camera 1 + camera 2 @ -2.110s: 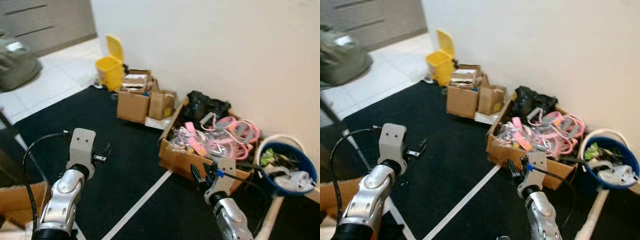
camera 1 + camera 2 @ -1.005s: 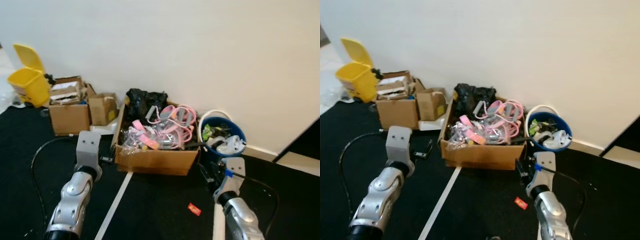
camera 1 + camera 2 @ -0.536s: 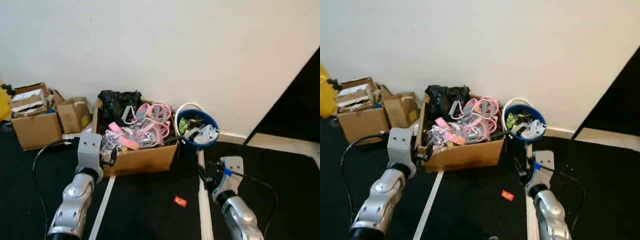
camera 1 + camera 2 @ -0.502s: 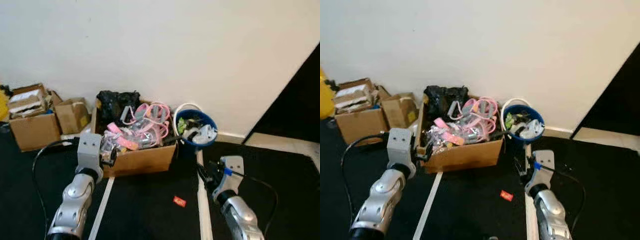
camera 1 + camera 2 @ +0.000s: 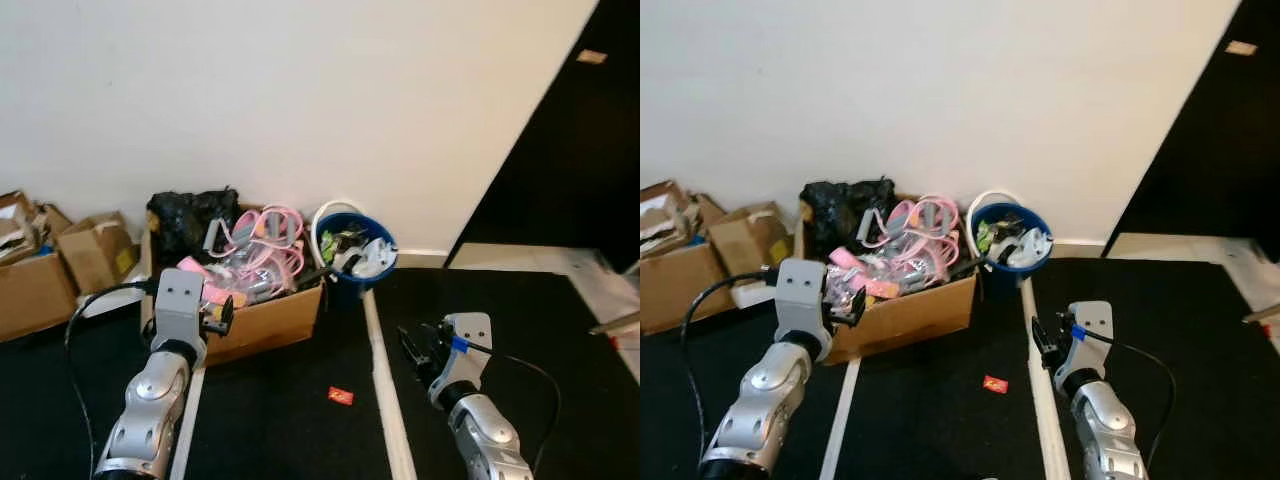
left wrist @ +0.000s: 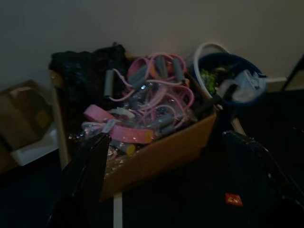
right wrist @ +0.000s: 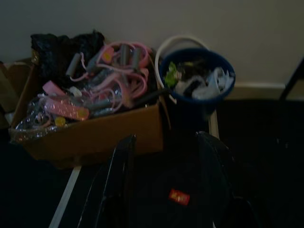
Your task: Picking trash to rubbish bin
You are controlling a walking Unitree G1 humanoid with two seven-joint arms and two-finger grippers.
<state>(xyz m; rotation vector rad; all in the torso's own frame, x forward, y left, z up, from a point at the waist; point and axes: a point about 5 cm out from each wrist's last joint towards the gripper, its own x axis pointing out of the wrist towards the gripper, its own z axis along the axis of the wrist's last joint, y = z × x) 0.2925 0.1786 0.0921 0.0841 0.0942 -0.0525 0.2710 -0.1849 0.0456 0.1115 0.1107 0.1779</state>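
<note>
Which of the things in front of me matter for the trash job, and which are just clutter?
For the job:
- red wrapper on the black floor
- blue bin, already holding rubbish
- left gripper and right gripper, both open and empty

Just lying about:
- big cardboard box of pink bands
- smaller boxes
- white floor line

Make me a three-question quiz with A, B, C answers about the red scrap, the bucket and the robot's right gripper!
1. Where is the small red scrap?
A. on the black floor, in front of the cardboard box
B. inside the bucket
C. between gripper fingers

2. What colour is the bucket by the wall?
A. green
B. blue
C. orange

3. How is the right gripper?
A. shut on the scrap
B. shut on a pink band
C. open and holding nothing

Answers: 1 A, the scrap lies on bare floor beside the white line. 2 B, its rim and side are blue. 3 C, the right wrist view shows the fingers spread, with the scrap on the floor beyond.
</note>
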